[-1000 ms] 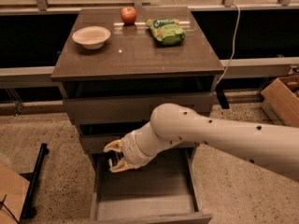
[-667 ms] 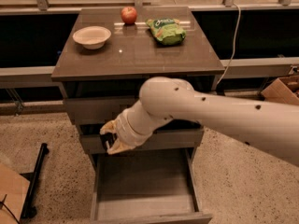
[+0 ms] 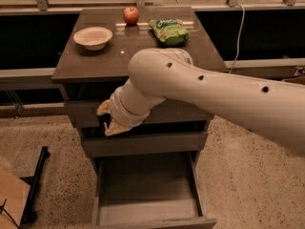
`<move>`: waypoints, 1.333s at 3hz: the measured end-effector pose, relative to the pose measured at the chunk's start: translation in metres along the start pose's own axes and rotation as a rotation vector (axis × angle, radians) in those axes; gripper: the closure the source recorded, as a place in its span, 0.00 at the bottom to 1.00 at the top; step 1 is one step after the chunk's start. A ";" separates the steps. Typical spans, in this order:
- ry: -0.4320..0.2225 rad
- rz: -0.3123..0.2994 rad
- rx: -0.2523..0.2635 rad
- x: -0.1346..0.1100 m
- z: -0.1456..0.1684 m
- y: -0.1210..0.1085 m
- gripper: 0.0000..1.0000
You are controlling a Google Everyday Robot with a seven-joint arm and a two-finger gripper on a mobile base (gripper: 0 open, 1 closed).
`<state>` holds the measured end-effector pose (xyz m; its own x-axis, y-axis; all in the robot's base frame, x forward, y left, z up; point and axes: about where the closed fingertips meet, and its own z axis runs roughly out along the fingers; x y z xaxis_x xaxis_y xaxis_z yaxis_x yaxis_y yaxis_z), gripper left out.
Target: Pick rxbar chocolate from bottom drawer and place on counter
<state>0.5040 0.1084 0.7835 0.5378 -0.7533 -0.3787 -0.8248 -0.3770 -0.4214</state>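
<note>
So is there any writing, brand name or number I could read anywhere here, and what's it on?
Green chip bag on the counter: pale lettering near its top, too blurred to read.
Pincer, at the cabinet front above the open bottom drawer: no text seen.
Nothing else shows writing.

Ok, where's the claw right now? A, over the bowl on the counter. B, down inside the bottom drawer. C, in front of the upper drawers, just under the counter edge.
C: the claw is in front of the upper drawers, below the counter edge, above the open bottom drawer and lower than the bowl.
</note>
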 end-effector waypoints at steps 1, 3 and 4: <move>0.010 0.026 0.034 0.007 -0.013 -0.009 1.00; -0.103 0.027 0.184 0.045 -0.076 -0.084 1.00; -0.121 0.049 0.232 0.078 -0.100 -0.122 1.00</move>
<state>0.6292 0.0416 0.8873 0.5262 -0.6929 -0.4931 -0.7960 -0.1973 -0.5722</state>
